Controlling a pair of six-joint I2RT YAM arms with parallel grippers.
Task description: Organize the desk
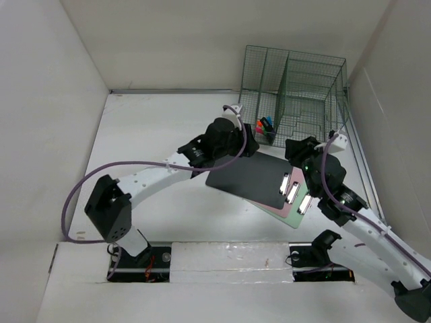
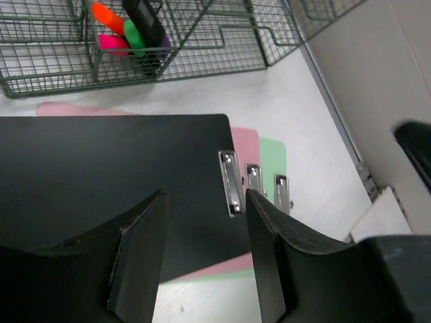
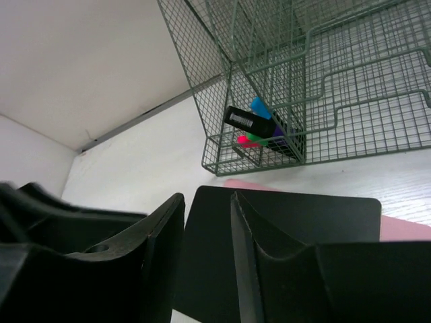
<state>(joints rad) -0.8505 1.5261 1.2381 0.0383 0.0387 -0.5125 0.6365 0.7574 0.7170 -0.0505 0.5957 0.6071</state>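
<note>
On the white desk (image 1: 155,128) lies a stack of three clipboards: a black clipboard (image 1: 246,176) on top, a pink one (image 2: 246,141) under it and a green one (image 2: 273,155) lowest, with their metal clips (image 2: 231,183) side by side. My left gripper (image 1: 250,147) is open and empty above the black clipboard's far edge; in the left wrist view (image 2: 207,198) the board's near edge shows between the jaws. My right gripper (image 1: 294,149) hovers open and empty over the stack's far right corner, with the black board (image 3: 303,215) below it (image 3: 207,198).
A dark green wire-mesh rack (image 1: 303,87) stands at the back right against the wall. Its small front compartment holds several coloured markers (image 1: 267,126), also seen in both wrist views (image 2: 128,30) (image 3: 259,128). White walls border the desk on the left, back and right.
</note>
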